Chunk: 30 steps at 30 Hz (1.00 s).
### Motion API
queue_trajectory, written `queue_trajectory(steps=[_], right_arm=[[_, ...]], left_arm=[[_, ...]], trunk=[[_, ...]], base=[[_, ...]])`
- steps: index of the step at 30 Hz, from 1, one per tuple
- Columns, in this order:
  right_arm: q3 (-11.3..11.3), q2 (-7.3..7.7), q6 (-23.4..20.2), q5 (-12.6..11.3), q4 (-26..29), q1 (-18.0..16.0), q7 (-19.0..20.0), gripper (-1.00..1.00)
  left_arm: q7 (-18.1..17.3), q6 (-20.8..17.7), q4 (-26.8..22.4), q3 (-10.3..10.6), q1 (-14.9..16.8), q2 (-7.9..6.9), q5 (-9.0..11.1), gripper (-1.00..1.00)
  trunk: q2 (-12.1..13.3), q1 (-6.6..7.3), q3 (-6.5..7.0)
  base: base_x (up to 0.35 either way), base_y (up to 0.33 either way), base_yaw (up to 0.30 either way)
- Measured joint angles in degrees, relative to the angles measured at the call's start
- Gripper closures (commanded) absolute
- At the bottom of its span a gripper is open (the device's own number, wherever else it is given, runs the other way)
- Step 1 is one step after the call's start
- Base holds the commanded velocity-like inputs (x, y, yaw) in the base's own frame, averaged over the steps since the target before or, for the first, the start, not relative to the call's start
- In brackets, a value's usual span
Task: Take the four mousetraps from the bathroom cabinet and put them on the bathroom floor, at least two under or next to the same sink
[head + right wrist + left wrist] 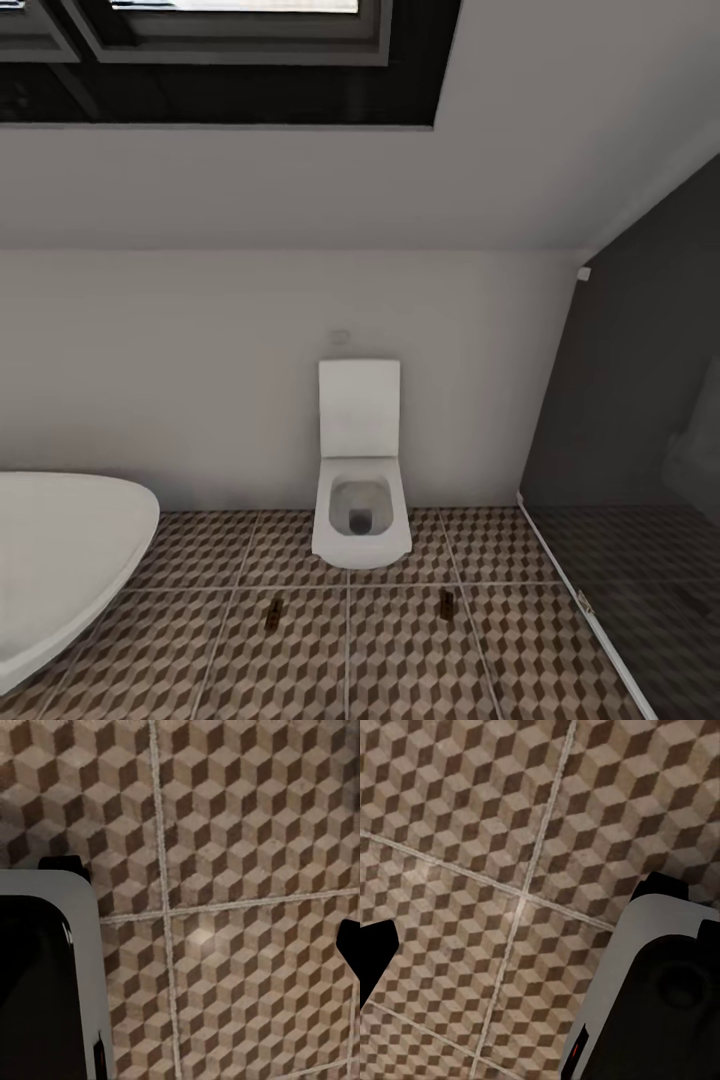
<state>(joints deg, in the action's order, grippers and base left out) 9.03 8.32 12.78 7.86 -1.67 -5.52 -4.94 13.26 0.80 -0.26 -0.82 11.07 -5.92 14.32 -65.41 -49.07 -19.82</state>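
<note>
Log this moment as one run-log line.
scene: bathroom, toilet ahead | bathtub left | two small dark objects, possibly mousetraps, on bathroom floor | grippers: cannot tell

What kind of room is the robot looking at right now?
A bathroom, most likely: a white toilet stands against the wall, the curved rim of a white bathtub shows beside it, and a dark shower area adjoins the cube-patterned floor tiles.
</note>
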Motion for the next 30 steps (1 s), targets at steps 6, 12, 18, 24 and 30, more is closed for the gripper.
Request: queue_trajectory(steps=[6, 12, 18, 24, 30], right_arm=[[0.0, -0.10, 0.0, 0.0, 0.0, 0.0, 0.0, -1.00], [0.0, -0.19, -0.1, 0.1, 0.0, 0.0, 0.0, -1.00], [0.0, -0.28, -0.1, 0.0, 0.0, 0.0, 0.0, -1.00], [0.0, -0.49, -0.1, -0.1, -0.1, 0.0, 0.0, -1.00], [0.0, -0.76, -0.1, -0.2, -0.1, 0.1, 0.0, -1.00]], left_arm=[[0.0, 0.0, 0.0, 0.0, -0.2, -0.04, 0.1, -1.00], [0.0, 0.0, 0.0, 0.0, -0.8, 0.02, 0.0, -1.00], [0.0, 0.0, 0.0, 0.0, -1.1, 0.11, 0.0, -1.00], [0.0, 0.0, 0.0, 0.0, -2.0, 0.12, -0.1, -1.00], [0.0, 0.0, 0.0, 0.0, -3.0, 0.12, -0.2, -1.00]], trunk=[[2.4, 1.32, 1.08], [4.8, 2.64, 2.16], [7.2, 3.96, 3.24], [9.6, 5.28, 4.31], [12.0, 6.60, 5.39]], base=[[0.000, 0.000, 0.000], [0.000, 0.000, 0.000], [0.000, 0.000, 0.000], [0.000, 0.000, 0.000], [0.000, 0.000, 0.000]])
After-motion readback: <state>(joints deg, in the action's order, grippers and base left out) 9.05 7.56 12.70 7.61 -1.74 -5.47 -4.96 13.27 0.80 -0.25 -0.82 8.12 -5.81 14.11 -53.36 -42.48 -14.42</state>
